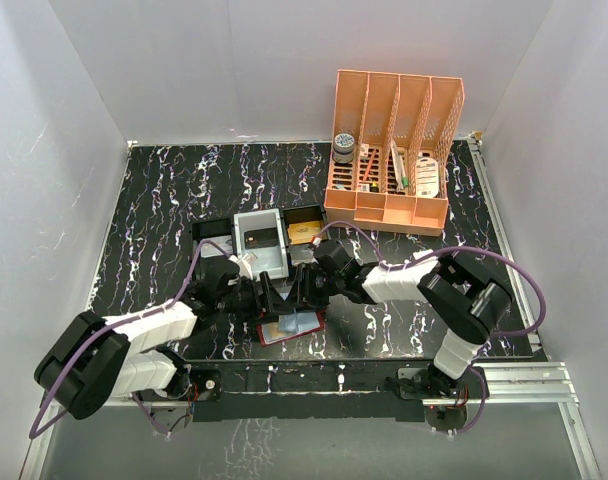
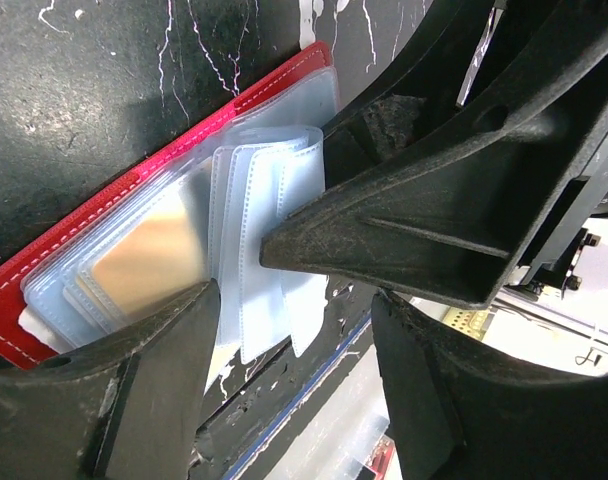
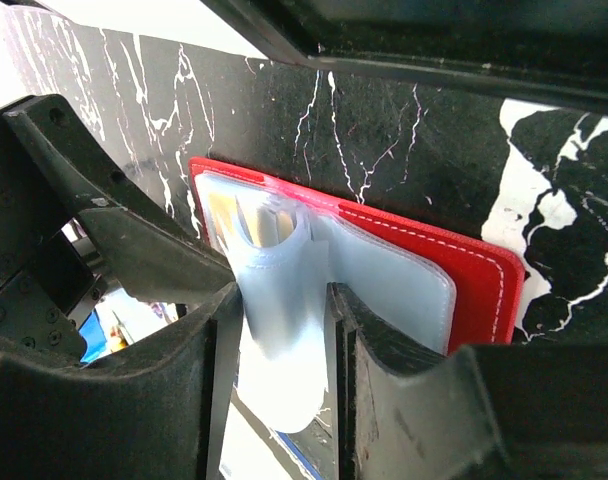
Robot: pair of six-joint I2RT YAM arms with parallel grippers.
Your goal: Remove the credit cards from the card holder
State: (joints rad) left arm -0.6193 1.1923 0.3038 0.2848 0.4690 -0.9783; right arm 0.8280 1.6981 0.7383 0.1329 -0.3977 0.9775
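The red card holder (image 1: 271,339) lies open on the table near the front edge, and shows in the left wrist view (image 2: 184,150) and the right wrist view (image 3: 484,275). Its clear plastic sleeves (image 3: 279,290) are lifted and curled. A tan-orange credit card (image 2: 149,255) sits in a sleeve on the left half. My right gripper (image 3: 274,385) is partly open around the curled sleeves and shows from above (image 1: 302,296). My left gripper (image 2: 294,390) is open; one finger (image 2: 144,380) rests over the tan card's side of the holder. It also shows from above (image 1: 267,300).
A black compartmented tray (image 1: 212,232) with a grey insert stands just behind the grippers. An orange desk organizer (image 1: 394,150) stands at the back right. The table's front edge (image 1: 314,365) runs just below the holder.
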